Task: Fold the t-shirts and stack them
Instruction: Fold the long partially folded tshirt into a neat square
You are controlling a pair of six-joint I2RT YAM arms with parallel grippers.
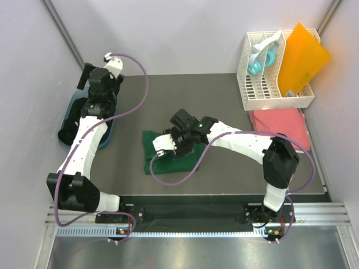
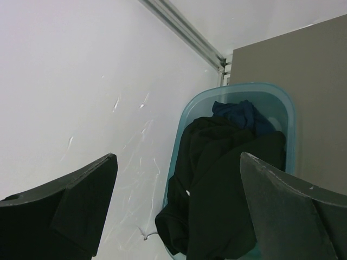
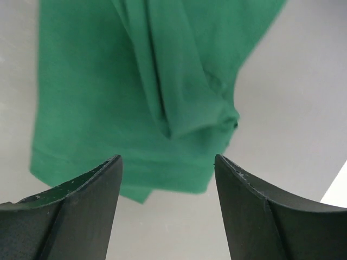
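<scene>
Right gripper (image 3: 167,162): jaws apart, nothing between them, released. The green shirt (image 3: 108,81) lies directly under it on the table (image 1: 224,101), partly folded. A bunched ridge of cloth runs away from the fingertips, and the hem is just below the left finger.

Step in hand looks like the next fold on the green shirt. To do it well:
- Come straight down onto one free edge, not the thick ridge.
- Pinch only the layers meant to move.
- Lift low and carry the edge across so the hems line up.
- Let go flat.
- Smooth the lumpy corner under the right finger first, or the fold will sit crooked.
- Risk is grabbing every layer and dragging the whole shirt.

Left gripper (image 2: 178,157): jaws wide apart and empty, hanging above the tub (image 2: 233,89). It is parked, with nothing near its fingers.

Containers:
- The tub right beneath the left gripper holds a heap of dark shirts (image 2: 217,184). One spills over the near rim, and a navy piece (image 2: 241,114) lies at the far side. All unfolded.
- The white rack (image 1: 263,84) is well behind the right gripper, past its elbow. It holds a teal-and-white item (image 1: 263,53); can't tell what it is.
- An orange sheet (image 1: 303,56) stands at the rack's far end.
- The pink shirt (image 1: 279,126) lies folded just in front of the rack, likely the base of the stack.
</scene>
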